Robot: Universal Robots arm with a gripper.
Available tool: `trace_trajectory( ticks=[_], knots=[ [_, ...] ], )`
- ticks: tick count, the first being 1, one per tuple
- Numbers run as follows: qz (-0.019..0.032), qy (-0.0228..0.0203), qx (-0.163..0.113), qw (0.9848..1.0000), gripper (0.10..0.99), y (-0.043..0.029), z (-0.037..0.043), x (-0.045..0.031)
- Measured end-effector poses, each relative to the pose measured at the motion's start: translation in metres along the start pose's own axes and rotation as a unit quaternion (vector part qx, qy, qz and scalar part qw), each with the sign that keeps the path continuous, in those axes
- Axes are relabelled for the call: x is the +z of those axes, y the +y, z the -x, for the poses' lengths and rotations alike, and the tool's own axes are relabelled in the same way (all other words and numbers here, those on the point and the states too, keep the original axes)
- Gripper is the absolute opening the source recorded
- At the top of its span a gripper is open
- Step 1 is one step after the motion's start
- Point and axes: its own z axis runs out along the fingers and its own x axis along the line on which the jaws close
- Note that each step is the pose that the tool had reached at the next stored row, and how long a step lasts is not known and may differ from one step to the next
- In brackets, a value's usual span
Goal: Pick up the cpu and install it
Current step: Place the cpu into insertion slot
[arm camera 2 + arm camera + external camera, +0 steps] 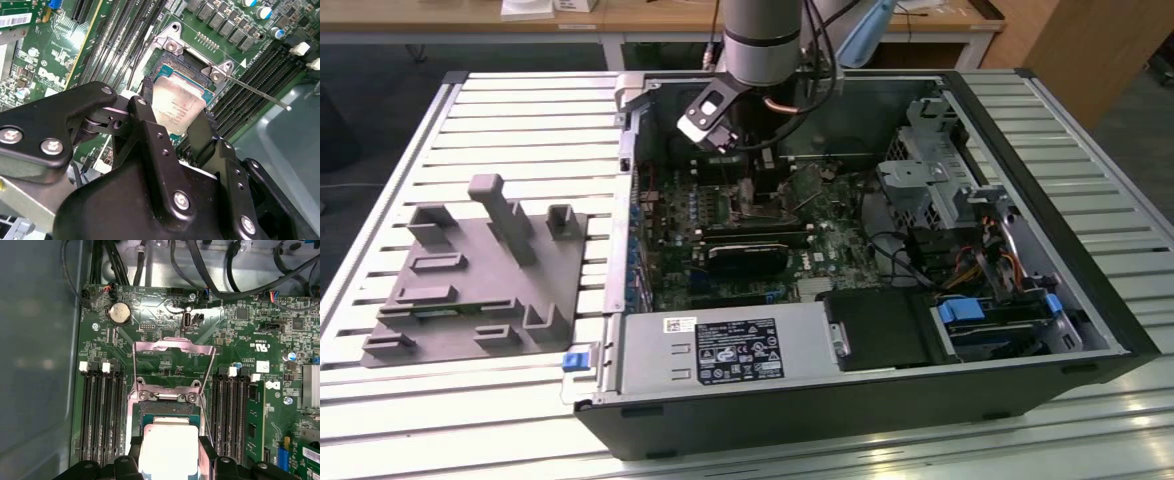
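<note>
Clamps cpu (180, 102) flat in tool (172, 125), hovers squarely above open motherboard socket (170, 67), load plate (172, 346) swung up.

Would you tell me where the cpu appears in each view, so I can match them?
Exterior view: under the gripper, low over the motherboard in the open case.
Second wrist view: the cpu lies between the gripper's black fingers, over the socket.
First wrist view: the cpu, bright silver, beside the socket frame's screws.
Shared landmark: the socket frame, in both wrist views.
</note>
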Motion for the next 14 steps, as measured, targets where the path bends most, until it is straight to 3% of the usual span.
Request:
trace_trajectory(
  ticks=[6,14],
  knots=[
    [0.0,0.0001,0.0,1.0,0.525,-0.0004,-0.0003,0.0097],
    [0.0,0.0,0.0,1.0,0.525,-0.0005,-0.0004,0.0165]
  ],
)
